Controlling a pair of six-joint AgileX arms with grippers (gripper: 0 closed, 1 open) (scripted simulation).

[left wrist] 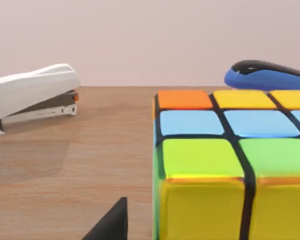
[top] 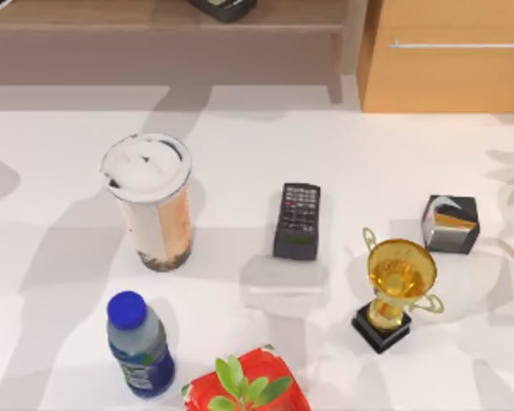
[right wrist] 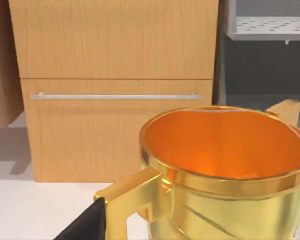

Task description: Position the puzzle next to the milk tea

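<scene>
No readable labels anywhere. The puzzle sits on a wooden surface right in front of the left gripper's dark fingertip; can't tell its spread. The milk tea holds dark pearls at the bottom.

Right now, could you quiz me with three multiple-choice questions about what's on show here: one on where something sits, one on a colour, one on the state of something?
1. What does the puzzle rest on?
A. a wooden surface
B. the white table
C. the red box

2. What colour is the bottle cap?
A. red
B. blue
C. green

3. How does the milk tea stand?
A. on its side
B. upright, lid off
C. upright, lid on

Answers: 1 A, the left wrist view shows wood grain under it, beside a white stapler. 2 B, the top view shows a blue cap. 3 C, its white lid sits on top.
</scene>
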